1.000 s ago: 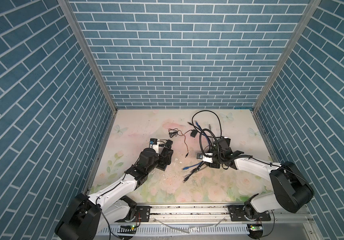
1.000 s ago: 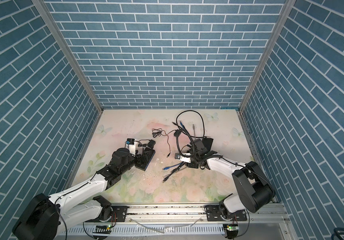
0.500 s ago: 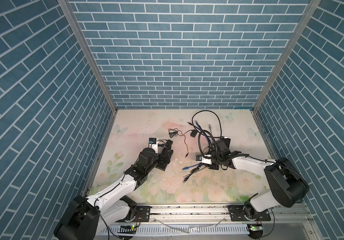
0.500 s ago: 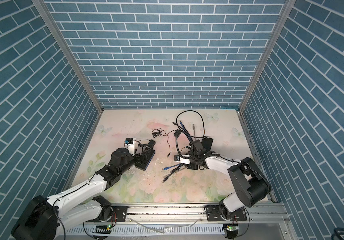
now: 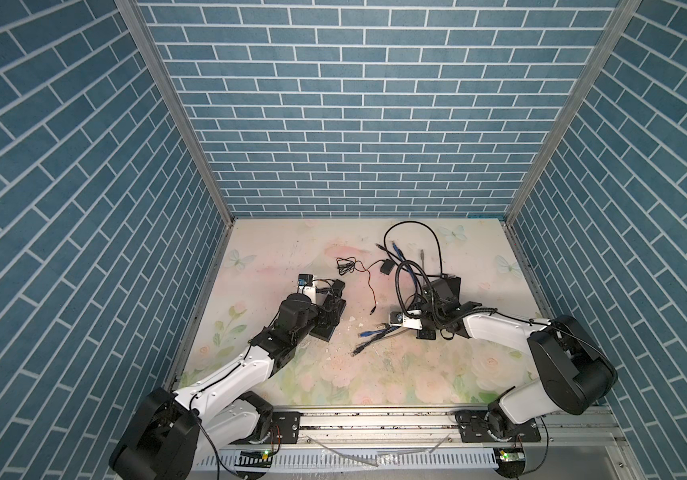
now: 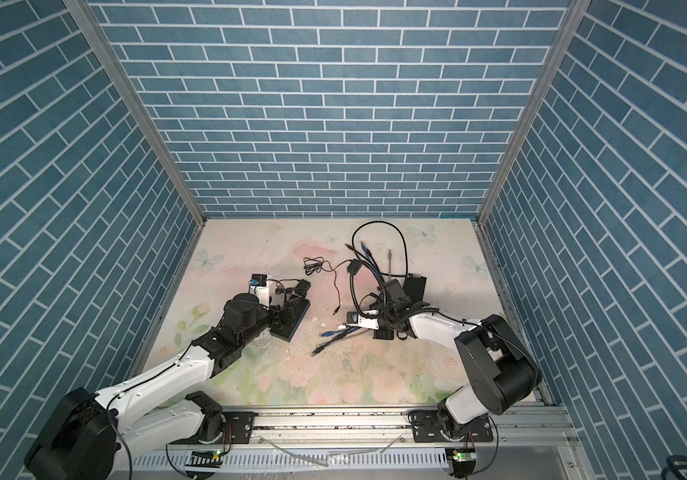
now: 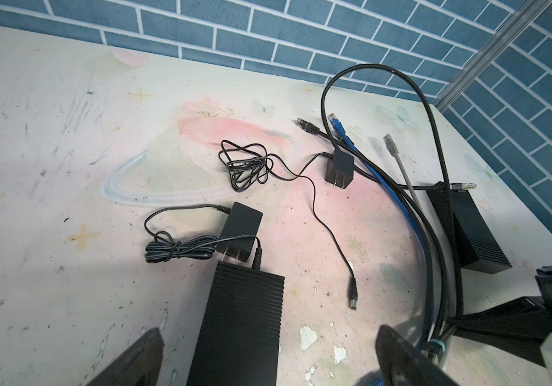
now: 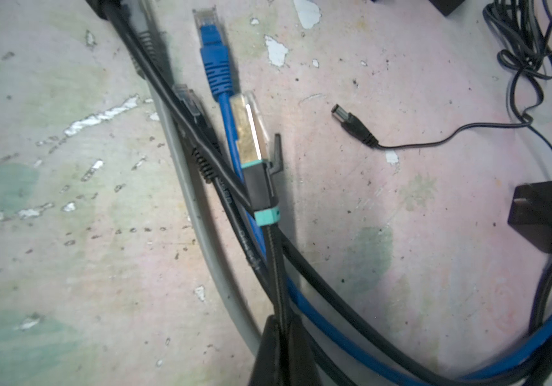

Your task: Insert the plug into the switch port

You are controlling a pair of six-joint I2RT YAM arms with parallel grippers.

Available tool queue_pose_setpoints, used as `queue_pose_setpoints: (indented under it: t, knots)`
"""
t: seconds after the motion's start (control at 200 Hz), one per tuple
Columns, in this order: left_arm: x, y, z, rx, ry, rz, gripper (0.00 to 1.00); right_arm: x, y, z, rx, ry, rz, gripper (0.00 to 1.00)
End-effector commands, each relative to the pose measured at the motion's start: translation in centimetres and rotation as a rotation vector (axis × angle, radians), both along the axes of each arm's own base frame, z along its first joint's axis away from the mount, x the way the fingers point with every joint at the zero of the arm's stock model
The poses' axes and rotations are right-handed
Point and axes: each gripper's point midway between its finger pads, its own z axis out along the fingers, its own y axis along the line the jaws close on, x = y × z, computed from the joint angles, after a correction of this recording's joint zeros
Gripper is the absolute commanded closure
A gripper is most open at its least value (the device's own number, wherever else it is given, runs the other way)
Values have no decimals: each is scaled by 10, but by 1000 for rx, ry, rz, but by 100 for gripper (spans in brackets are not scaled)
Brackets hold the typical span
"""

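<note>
Desk [image 5: 291, 253]: floral print, scuffed, boxed in by blue brick walls [image 5: 354, 124]. Left arm [image 5: 229, 374] comes in from the near left. The left hand [image 7: 269, 334] has its jaws spread wide, fingers above the switch [image 7: 244, 300] (ribbed black box, lying flat) and not pinching it. Right arm [image 5: 499, 328] lies low across the right side. The right hand [image 8: 283, 331] is clamped tight on the braided cable [image 8: 276, 267] just behind the plug. A second black box [image 7: 468, 230] sits far right, and a black cable loop [image 7: 378, 67] runs down to it. Blue ethernet cable [image 8: 221, 67] and grey cable [image 8: 197, 234] are bundled by the right hand. Bigger wall adapter [image 7: 239, 224] is right at the switch's far end; the smaller wall adapter [image 7: 339, 165] is beside the bundle. Plug [image 8: 249, 130]: gold-shielded RJ45 with a teal collar, mid-desk in the bundle, just beside the blue connector, well apart from the switch and not yet in a port. A loose barrel plug [image 8: 351, 125] is nearby.
</note>
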Motion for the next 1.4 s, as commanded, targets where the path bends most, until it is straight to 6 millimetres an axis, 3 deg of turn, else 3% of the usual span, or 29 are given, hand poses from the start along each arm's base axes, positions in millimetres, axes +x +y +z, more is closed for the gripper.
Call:
queue_pose_setpoints:
  t: [0.0,0.37,0.615,0.76,0.9,0.995,1.02,1.395]
  knots:
    - [5,-1,5,20,-11,-5,0,-4,5,10,28,-7,45,100]
    - [4,-16,12,192,-141,-145,0,6,8,62,86,-1,29,100]
    - [-7,-38,32,307,-221,-307,0,37,11,88,126,-92,-88,100]
    - [-16,-57,44,238,-190,-409,1,48,14,97,215,-185,-147,100]
    - [-25,-78,55,157,-138,-507,12,51,15,102,248,-239,-160,100]
    - [-27,-84,46,138,-65,-532,15,51,15,104,250,-262,-158,100]
    - [-24,-88,54,126,-71,-536,15,50,15,104,250,-266,-152,100]
    - [-8,-128,56,-26,34,-599,20,43,18,110,306,-330,-106,100]
